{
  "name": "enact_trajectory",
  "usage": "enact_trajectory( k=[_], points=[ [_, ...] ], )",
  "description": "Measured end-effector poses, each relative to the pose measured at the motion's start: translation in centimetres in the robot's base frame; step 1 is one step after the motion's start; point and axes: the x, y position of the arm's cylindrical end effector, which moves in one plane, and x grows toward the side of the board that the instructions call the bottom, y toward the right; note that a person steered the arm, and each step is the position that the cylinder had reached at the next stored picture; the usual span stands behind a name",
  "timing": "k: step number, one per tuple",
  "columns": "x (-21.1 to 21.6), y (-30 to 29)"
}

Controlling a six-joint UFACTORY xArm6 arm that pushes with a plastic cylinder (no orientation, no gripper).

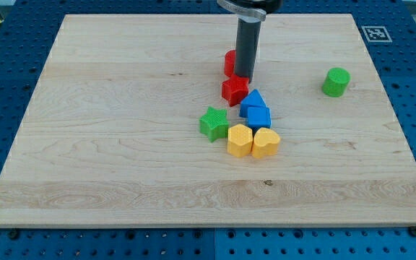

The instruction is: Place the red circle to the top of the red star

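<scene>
Rod hides most of red circle (230, 63); my tip (243, 76) just behind red star (235, 89).

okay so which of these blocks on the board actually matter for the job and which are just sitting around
Belong to the job: red circle, partly hidden behind the rod; red star, just below it; my tip, between them.

Just lying about: green star, blue triangle, blue cube, yellow hexagon, yellow heart, green cylinder.

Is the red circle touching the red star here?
Cannot tell. In the camera view my tip stands in front of the red circle, hiding where it would meet the red star.
</scene>
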Motion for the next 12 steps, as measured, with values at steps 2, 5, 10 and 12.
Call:
enact_trajectory(
  k=[2, 5, 10, 12],
  points=[
    [-2.7, 5.1],
    [1.6, -1.4],
    [-0.3, 5.4],
    [-3.8, -0.1]
  ],
)
